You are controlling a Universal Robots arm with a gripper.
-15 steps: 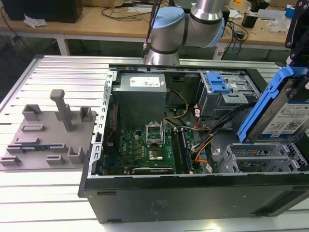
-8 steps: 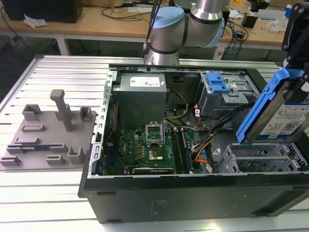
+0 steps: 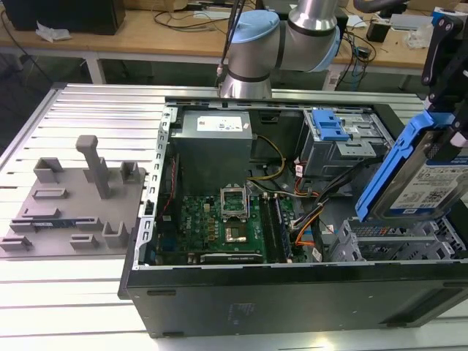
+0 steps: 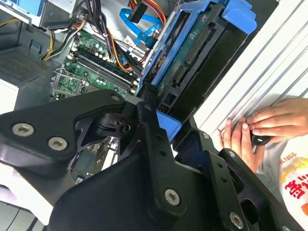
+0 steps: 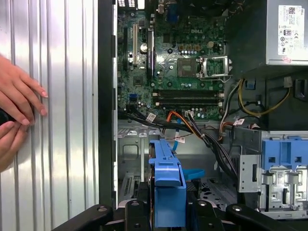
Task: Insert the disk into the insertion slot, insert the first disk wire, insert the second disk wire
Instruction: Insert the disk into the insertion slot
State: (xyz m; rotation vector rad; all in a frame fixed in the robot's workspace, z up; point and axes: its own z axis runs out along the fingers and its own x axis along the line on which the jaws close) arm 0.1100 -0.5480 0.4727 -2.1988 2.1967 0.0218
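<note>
Exterior view: jaws hold the disk (image 3: 428, 179) above the insertion slot (image 3: 395, 245)

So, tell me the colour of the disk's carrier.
The disk sits in a bright blue carrier; clearest in the exterior view.

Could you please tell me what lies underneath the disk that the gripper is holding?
In the exterior view the disk, held tilted by the gripper, hangs over the grey perforated insertion slot. The slot's inside is covered by its metal top and the disk.
</note>
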